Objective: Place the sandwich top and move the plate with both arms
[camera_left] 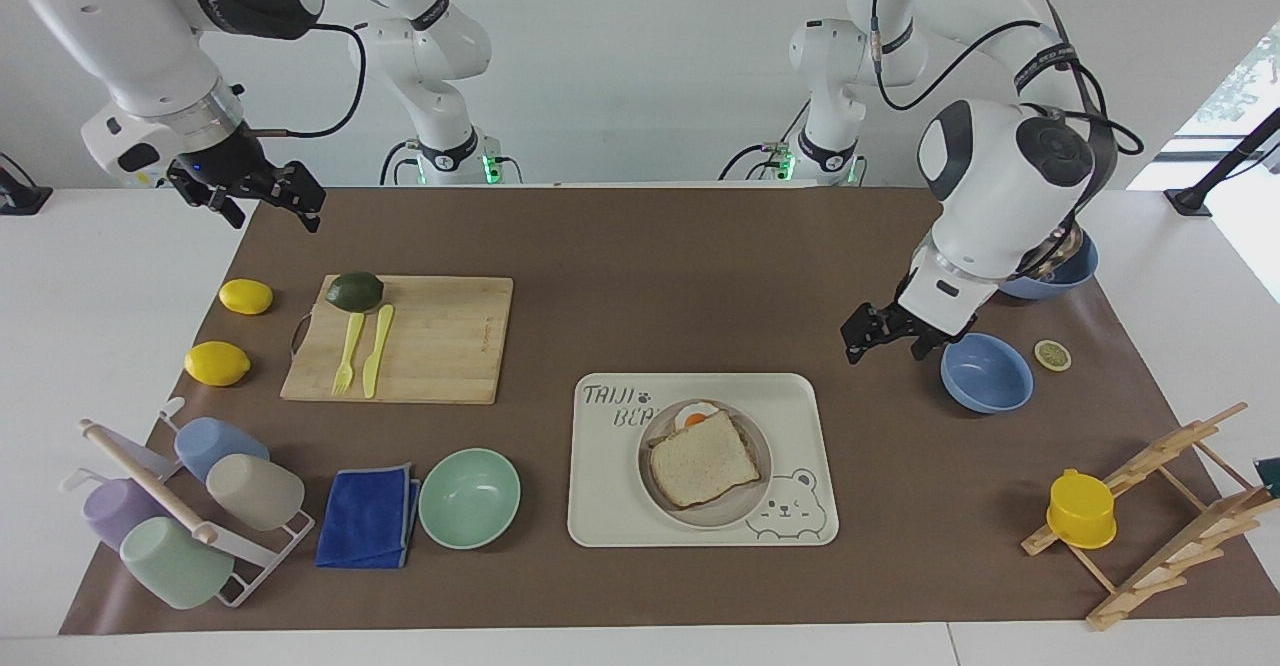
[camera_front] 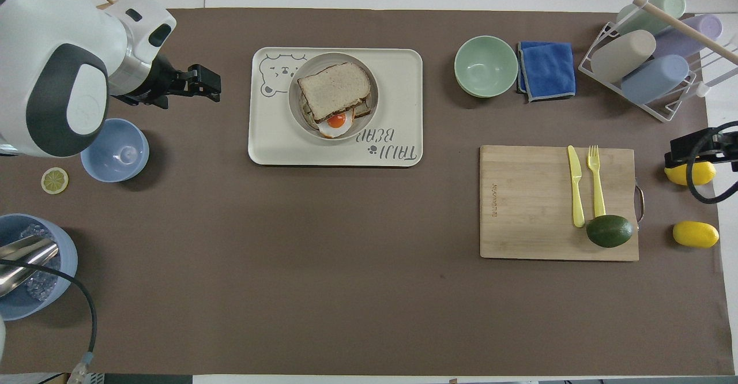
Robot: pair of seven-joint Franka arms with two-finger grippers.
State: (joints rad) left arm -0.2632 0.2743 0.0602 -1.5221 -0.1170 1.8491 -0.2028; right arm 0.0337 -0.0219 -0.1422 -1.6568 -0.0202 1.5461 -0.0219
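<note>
A: Where does it stand, biggest thing first?

B: The bear tray bears the plate; the sandwich top lies on the egg slice, so placing looks done.

A: And the grippers?

B: The left gripper hangs over bare mat, fingers apart, empty; the right gripper waits, open and empty. Next, the left one draws farther back from the tray.

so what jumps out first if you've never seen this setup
The sandwich top lies over a fried egg on the plate, which sits on the cream bear tray. The left gripper hangs empty over the mat beside the tray, and the right gripper waits near the cutting board.
</note>
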